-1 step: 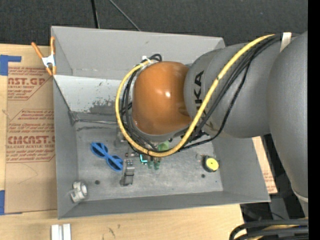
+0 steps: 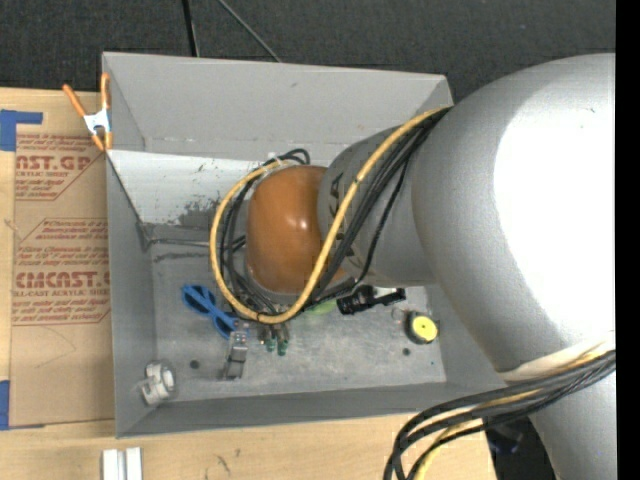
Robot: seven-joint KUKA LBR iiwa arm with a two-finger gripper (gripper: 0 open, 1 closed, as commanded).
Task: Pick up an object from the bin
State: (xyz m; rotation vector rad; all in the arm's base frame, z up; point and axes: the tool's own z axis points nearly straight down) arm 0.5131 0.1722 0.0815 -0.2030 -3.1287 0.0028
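Note:
My gripper (image 2: 240, 352) pokes out from under the orange wrist cover, low over the bin floor at front centre-left. A blue scissor-like handle (image 2: 204, 306) lies just to its left, partly hidden by the cables. Right of the gripper, a small green piece (image 2: 320, 309) and a black thing (image 2: 368, 298) peek out from under the arm. I see nothing held.
A yellow round thing (image 2: 421, 328) lies on the floor at the front right. A small grey-white metal part (image 2: 157, 382) sits in the front left corner. The arm and its cable loop hide the middle and right of the bin.

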